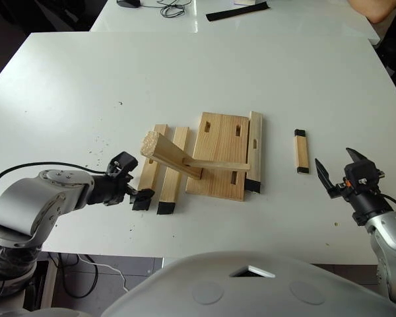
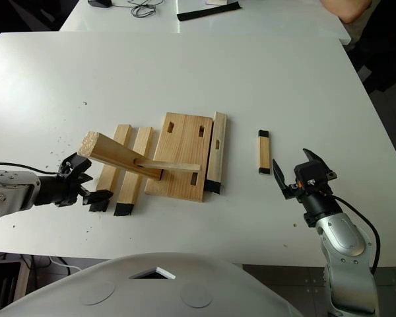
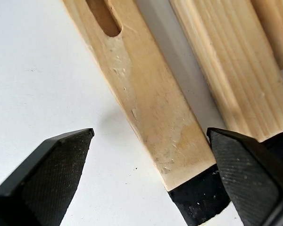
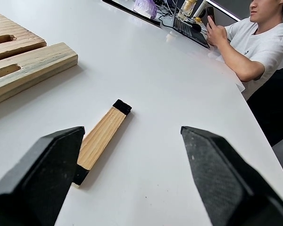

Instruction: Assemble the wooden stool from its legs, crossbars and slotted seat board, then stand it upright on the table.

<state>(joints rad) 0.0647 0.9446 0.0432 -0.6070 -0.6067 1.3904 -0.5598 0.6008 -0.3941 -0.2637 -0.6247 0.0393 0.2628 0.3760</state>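
White table (image 1: 185, 66), glossy surface, wood crumbs (image 1: 100, 142) scattered toward its left edge. Second table (image 1: 303, 20), also white, stands directly behind, carrying a black strip (image 1: 237, 11), a cable (image 1: 175, 9) and a laptop (image 4: 188, 28). Floor (image 1: 0, 59) dark on both sides.

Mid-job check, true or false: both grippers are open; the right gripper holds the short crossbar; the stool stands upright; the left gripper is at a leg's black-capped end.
Both grippers are open: true, the left gripper and the right gripper hold nothing.
The right gripper holds the short crossbar: false, it lies on the table apart from the gripper.
The stool stands upright: false, the seat board lies flat.
The left gripper is at the black-capped end of a leg: true.
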